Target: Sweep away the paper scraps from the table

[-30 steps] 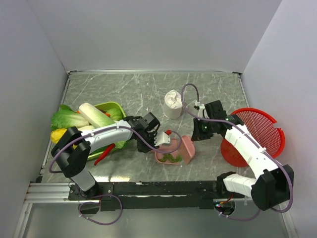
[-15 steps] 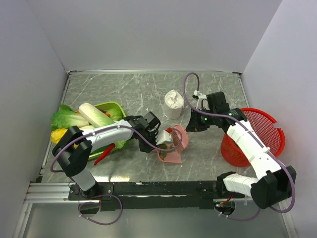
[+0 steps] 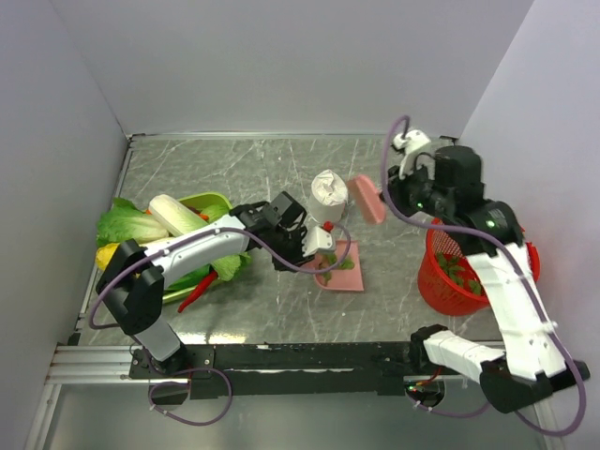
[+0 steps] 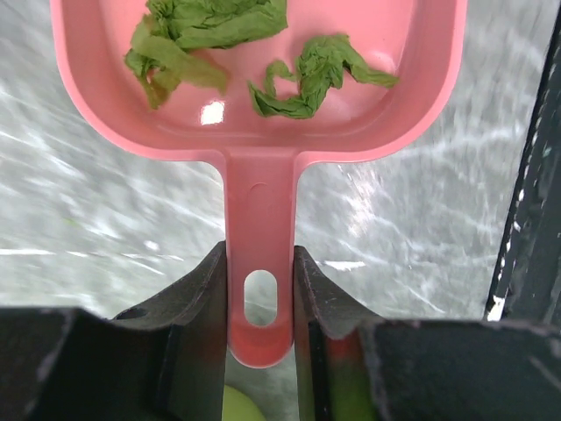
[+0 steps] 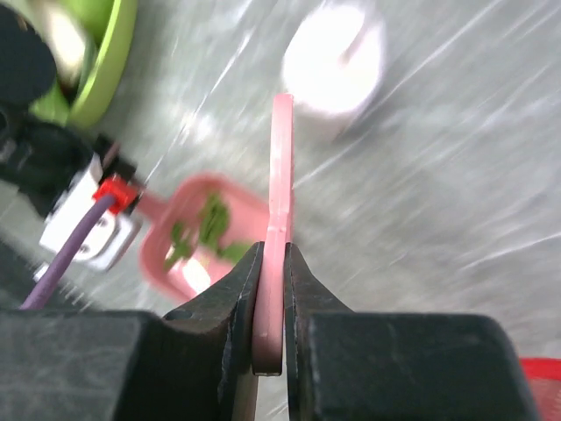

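While the table point(image 3: 234, 169) fills the middle of the top view, its near edge shows plainly between the arm bases. At right the basket point(image 3: 433, 281) is half covered by the right arm; green bits inside, too small to tell. Mid-table sits the dustpan point(image 4: 377, 35), touching or just off it, can't say, with the left gripper point(image 4: 260, 298) clamped on its handle. Up goes the right gripper point(image 5: 272, 259), pinching a pink paddle point(image 5: 281, 158) edge-on. Inside the dustpan lie the scraps point(image 4: 316, 74), top ones cut off.
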You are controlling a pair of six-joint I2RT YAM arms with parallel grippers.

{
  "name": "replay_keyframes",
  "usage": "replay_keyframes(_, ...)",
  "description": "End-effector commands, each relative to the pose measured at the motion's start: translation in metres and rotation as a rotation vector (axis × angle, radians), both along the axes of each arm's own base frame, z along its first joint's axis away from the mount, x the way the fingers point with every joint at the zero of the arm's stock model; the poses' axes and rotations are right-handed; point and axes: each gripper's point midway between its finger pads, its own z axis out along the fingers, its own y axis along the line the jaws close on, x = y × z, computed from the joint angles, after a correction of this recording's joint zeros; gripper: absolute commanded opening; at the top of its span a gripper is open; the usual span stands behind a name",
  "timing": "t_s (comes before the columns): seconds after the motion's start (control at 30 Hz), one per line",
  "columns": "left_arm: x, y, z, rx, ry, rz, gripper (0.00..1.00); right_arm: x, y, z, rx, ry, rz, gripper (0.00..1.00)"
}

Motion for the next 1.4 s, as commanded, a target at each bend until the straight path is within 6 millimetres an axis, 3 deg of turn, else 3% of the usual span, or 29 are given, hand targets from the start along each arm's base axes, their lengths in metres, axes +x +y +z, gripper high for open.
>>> replay_keyframes(0.0,0.011,-0.029,0.055,-0.139,-0.059,-0.052,0.10,0.006,-0.033,0.083,-0.045,-0.334,-0.119,0.00)
replay_keyframes(0.07,0.020,-0.040,0.077,-0.178,-0.091,-0.052,0.10,0.010,-0.052,0.107,-0.044,-0.395,-0.222,0.00)
replay_keyframes(0.1,0.022,-0.043,0.078,-0.177,-0.083,-0.042,0.10,0.015,-0.057,0.114,-0.038,-0.403,-0.256,0.00)
replay_keyframes(0.13,0.026,-0.047,0.085,-0.187,-0.093,-0.032,0.10,0.014,-0.065,0.134,-0.006,-0.436,-0.296,0.00)
replay_keyframes(0.17,0.033,-0.055,0.103,-0.220,-0.120,-0.026,0.09,0.015,-0.071,0.144,0.009,-0.452,-0.327,0.00)
replay_keyframes(0.2,0.037,-0.061,0.105,-0.226,-0.116,-0.015,0.09,0.021,-0.086,0.150,0.008,-0.457,-0.398,0.00)
replay_keyframes(0.23,0.040,-0.065,0.111,-0.235,-0.126,-0.009,0.09,0.018,-0.093,0.169,0.039,-0.496,-0.441,0.00)
replay_keyframes(0.27,0.044,-0.074,0.129,-0.266,-0.156,-0.015,0.09,0.018,-0.099,0.177,0.045,-0.511,-0.471,0.00)
replay_keyframes(0.33,0.050,-0.085,0.135,-0.276,-0.169,-0.010,0.08,0.019,-0.112,0.194,0.067,-0.544,-0.538,0.00)
replay_keyframes(0.37,0.053,-0.093,0.151,-0.304,-0.204,-0.015,0.07,0.020,-0.114,0.199,0.078,-0.557,-0.550,0.00)
replay_keyframes(0.4,0.057,-0.100,0.149,-0.301,-0.203,-0.012,0.07,0.022,-0.112,0.200,0.088,-0.556,-0.540,0.00)
replay_keyframes(0.43,0.061,-0.108,0.167,-0.336,-0.235,-0.013,0.06,0.021,-0.113,0.204,0.099,-0.565,-0.545,0.00)
replay_keyframes(0.5,0.068,-0.122,0.168,-0.342,-0.246,0.002,0.03,0.023,-0.113,0.208,0.113,-0.575,-0.547,0.00)
replay_keyframes(0.53,0.073,-0.130,0.184,-0.380,-0.278,0.006,0.02,0.024,-0.112,0.208,0.116,-0.576,-0.545,0.00)
replay_keyframes(0.6,0.079,-0.145,0.181,-0.385,-0.286,0.005,0.01,0.025,-0.109,0.216,0.127,-0.615,-0.526,0.00)
replay_keyframes(0.63,0.084,-0.152,0.198,-0.420,-0.317,0.007,0.01,0.027,-0.108,0.214,0.119,-0.618,-0.517,0.00)
replay_keyframes(0.67,0.083,-0.161,0.203,-0.436,-0.332,-0.002,0.01,0.027,-0.108,0.216,0.127,-0.628,-0.518,0.00)
replay_keyframes(0.7,0.090,-0.169,0.198,-0.427,-0.352,0.003,0.01,0.029,-0.108,0.218,0.134,-0.639,-0.517,0.00)
replay_keyframes(0.73,0.092,-0.176,0.213,-0.455,-0.389,0.000,0.01,0.030,-0.107,0.220,0.150,-0.639,-0.517,0.00)
replay_keyframes(0.8,0.095,-0.192,0.211,-0.453,-0.443,-0.012,0.01,0.033,-0.106,0.225,0.169,-0.646,-0.522,0.00)
replay_keyframes(0.97,0.092,-0.221,0.232,-0.524,-0.558,-0.047,0.01,0.030,-0.103,0.240,0.199,-0.681,-0.512,0.00)
replay_keyframes(1.17,0.096,-0.253,0.257,-0.540,-0.874,-0.122,0.01,0.024,-0.103,0.258,0.230,-0.724,-0.504,0.00)
replay_keyframes(1.37,0.094,-0.276,0.267,-0.376,-1.331,-0.395,0.01,0.021,-0.099,0.259,0.252,-0.721,-0.482,0.00)
